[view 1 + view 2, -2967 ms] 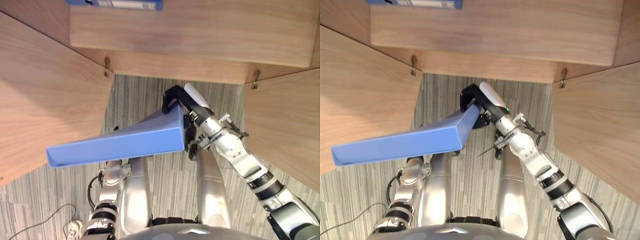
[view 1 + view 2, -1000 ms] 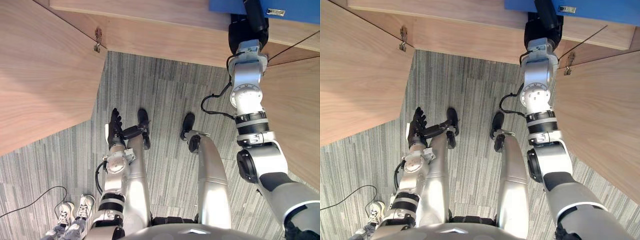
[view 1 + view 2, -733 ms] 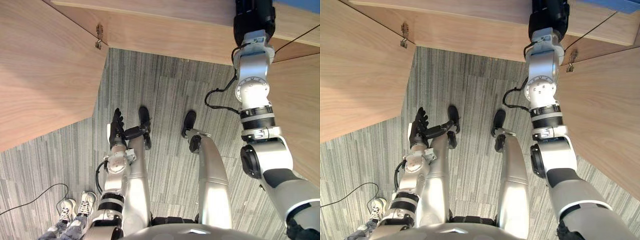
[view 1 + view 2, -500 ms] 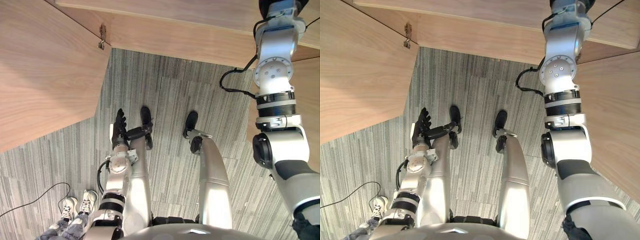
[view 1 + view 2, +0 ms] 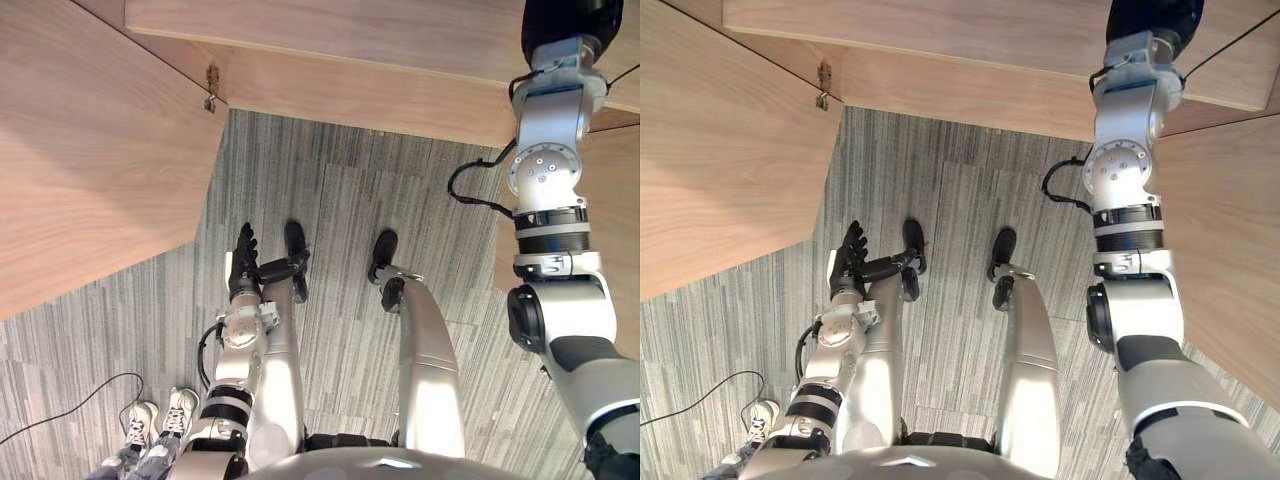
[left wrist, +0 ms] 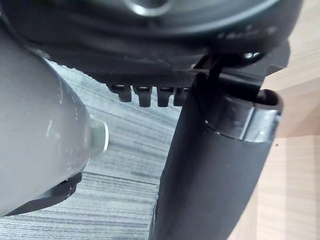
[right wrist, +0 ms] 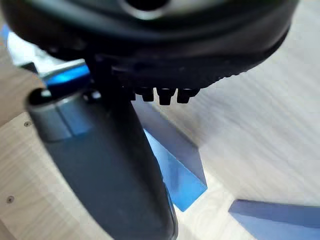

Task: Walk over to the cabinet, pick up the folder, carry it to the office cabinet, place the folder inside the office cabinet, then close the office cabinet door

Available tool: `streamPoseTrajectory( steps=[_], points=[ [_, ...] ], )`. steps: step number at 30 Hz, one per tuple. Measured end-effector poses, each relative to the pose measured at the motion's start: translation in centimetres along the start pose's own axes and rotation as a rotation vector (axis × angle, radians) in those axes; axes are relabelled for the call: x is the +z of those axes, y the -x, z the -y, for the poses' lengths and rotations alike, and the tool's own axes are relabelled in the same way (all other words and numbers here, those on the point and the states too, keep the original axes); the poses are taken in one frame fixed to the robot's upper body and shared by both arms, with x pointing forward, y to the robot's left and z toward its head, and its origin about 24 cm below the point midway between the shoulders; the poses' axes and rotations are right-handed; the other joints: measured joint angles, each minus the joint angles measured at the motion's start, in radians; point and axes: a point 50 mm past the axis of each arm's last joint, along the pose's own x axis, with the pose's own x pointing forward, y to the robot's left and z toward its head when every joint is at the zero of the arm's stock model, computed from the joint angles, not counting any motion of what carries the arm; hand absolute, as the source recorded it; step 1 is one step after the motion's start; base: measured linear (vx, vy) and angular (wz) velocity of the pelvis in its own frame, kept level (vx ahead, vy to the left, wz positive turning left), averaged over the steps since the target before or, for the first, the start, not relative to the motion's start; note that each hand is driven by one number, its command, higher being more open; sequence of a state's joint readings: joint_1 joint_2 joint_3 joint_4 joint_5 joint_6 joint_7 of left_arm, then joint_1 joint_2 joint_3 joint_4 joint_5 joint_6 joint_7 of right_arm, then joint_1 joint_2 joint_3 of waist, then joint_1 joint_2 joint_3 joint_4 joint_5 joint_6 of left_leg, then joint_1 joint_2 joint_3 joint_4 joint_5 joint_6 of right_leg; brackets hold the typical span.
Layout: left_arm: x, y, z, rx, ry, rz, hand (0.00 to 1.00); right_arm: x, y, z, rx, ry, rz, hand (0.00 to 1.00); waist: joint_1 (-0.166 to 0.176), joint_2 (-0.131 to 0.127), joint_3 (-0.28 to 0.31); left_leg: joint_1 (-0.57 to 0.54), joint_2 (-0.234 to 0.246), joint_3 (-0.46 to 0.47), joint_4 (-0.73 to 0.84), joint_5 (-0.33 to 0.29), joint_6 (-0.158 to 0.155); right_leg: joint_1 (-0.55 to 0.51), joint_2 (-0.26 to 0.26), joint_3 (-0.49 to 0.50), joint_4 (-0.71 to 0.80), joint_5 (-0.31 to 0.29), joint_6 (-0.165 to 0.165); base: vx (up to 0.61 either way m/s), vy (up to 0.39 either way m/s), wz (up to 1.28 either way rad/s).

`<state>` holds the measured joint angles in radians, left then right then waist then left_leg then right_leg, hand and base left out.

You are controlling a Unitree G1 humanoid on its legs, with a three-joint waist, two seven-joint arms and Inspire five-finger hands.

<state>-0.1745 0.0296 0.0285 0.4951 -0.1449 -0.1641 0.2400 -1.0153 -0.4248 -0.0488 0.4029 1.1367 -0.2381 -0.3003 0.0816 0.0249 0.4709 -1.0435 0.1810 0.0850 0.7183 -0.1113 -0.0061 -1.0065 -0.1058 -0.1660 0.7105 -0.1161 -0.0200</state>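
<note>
Fingers (image 7: 165, 95) of the right hand (image 7: 150, 50) lie straight, gripping nothing, beside the folder (image 7: 180, 175).

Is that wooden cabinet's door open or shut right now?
Open. The left door and right door stand swung out toward the robot, either side of the cabinet.

No readable text or number shows on the folder (image 7: 182, 182) or cabinet (image 5: 350, 40).

A grey striped carpet (image 5: 340, 200) is spread across the middle of the frame. A light wooden cabinet (image 5: 330, 40) is set along the top, its door (image 5: 90, 170) swung open at upper left.
</note>
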Motion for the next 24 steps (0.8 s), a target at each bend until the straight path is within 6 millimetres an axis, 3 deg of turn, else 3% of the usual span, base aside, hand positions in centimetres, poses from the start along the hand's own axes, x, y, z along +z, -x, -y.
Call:
streamPoseTrajectory(
  steps=[14,18,24],
  points=[
    [-0.3,-0.1,-0.7,0.021,0.006,-0.015,1.00,-1.3,2.6,5.5,-0.010,0.225,-0.094,1.00,-0.002,0.000,-0.001,0.013,0.002,0.013,0.002,-0.016,0.005,0.012,0.000,0.009,-0.016,0.000,0.006,0.02,0.028,-0.02],
    [-0.4,-0.1,-0.9,0.030,0.008,-0.020,1.00,-0.4,3.9,6.9,0.029,0.347,-0.105,1.00,0.000,-0.001,-0.001,0.013,0.002,0.016,0.002,-0.020,0.007,0.013,0.001,0.011,-0.023,0.001,0.011,0.02,0.016,-0.02],
    [-0.4,-0.1,-1.0,0.031,0.005,-0.021,1.00,1.3,5.6,7.7,0.146,0.664,-0.125,1.00,-0.003,-0.001,-0.001,0.014,0.003,0.019,0.007,-0.032,0.011,0.024,0.002,0.013,-0.034,0.003,0.020,0.05,0.036,-0.03]
  ],
)
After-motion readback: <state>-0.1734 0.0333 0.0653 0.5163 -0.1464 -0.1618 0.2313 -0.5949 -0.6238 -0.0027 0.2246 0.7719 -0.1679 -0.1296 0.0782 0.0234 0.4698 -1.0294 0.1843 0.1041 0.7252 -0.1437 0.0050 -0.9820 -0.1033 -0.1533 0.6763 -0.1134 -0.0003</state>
